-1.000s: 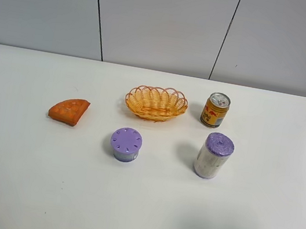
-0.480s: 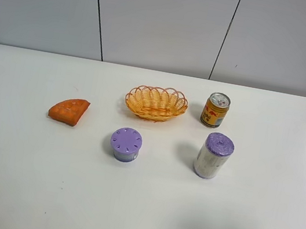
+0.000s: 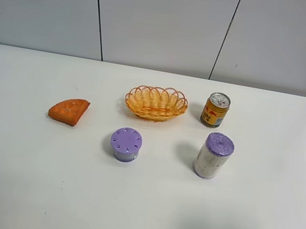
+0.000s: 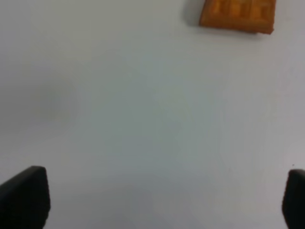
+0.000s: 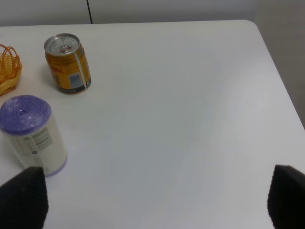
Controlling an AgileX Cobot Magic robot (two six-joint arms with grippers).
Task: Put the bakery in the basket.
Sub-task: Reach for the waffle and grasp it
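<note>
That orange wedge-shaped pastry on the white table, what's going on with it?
Nothing is held yet. The orange-brown wedge-shaped toy pastry lies on the white table, apart from the empty yellow-orange woven basket. The left tool hangs open over the table, with the pastry in its camera's view but not in its grasp. The right tool is open too, holding nothing.

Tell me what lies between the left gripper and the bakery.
Nothing lies there. In the left wrist view, only bare white table separates the open left gripper from the bakery.
</note>
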